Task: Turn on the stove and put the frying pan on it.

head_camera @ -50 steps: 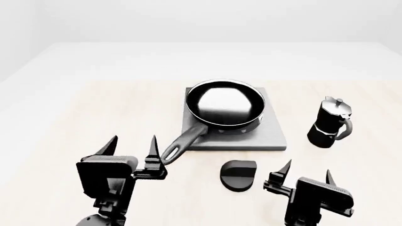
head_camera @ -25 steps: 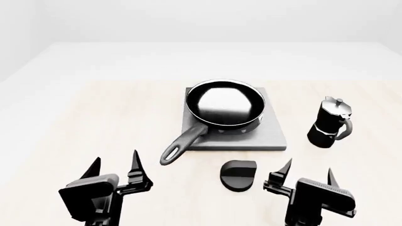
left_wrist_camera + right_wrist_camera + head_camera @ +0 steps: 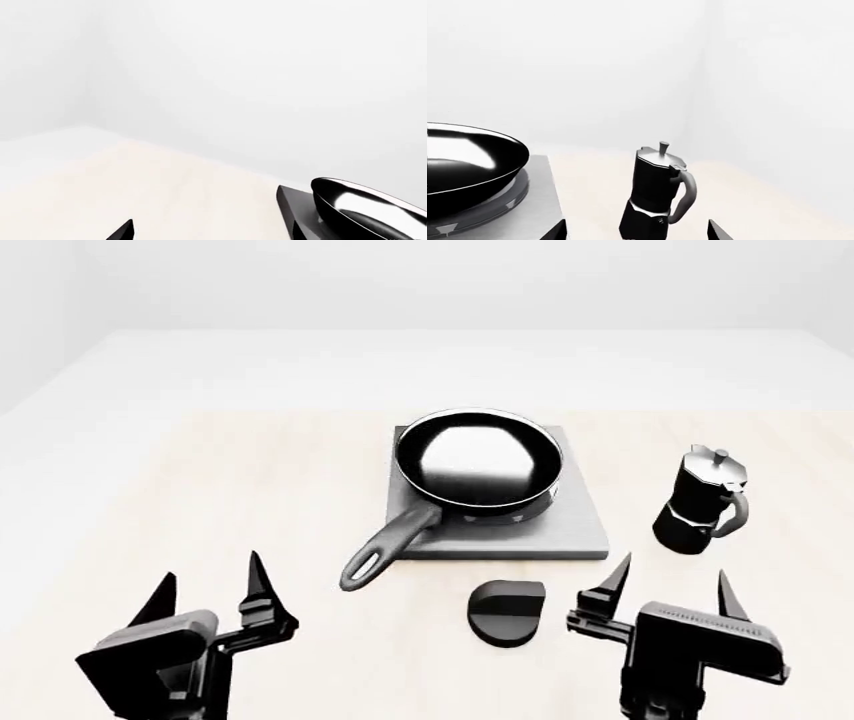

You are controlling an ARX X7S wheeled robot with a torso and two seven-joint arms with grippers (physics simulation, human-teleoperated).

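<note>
Both grippers hang low at the near edge of the pale wooden table (image 3: 160, 490), each with its pointed fingers spread apart and nothing between them: the left gripper (image 3: 207, 590) sits apart from the pan handle, the right gripper (image 3: 667, 585) just beside the black knob (image 3: 506, 612). Further out, the frying pan (image 3: 478, 462) rests on the grey stove (image 3: 571, 522), over the burner, its long handle (image 3: 387, 545) sticking out past the plate's near left corner toward the left gripper. A black moka pot (image 3: 702, 500) stands upright to the right of the stove, apart from it. No label or writing can be read on anything.
</note>
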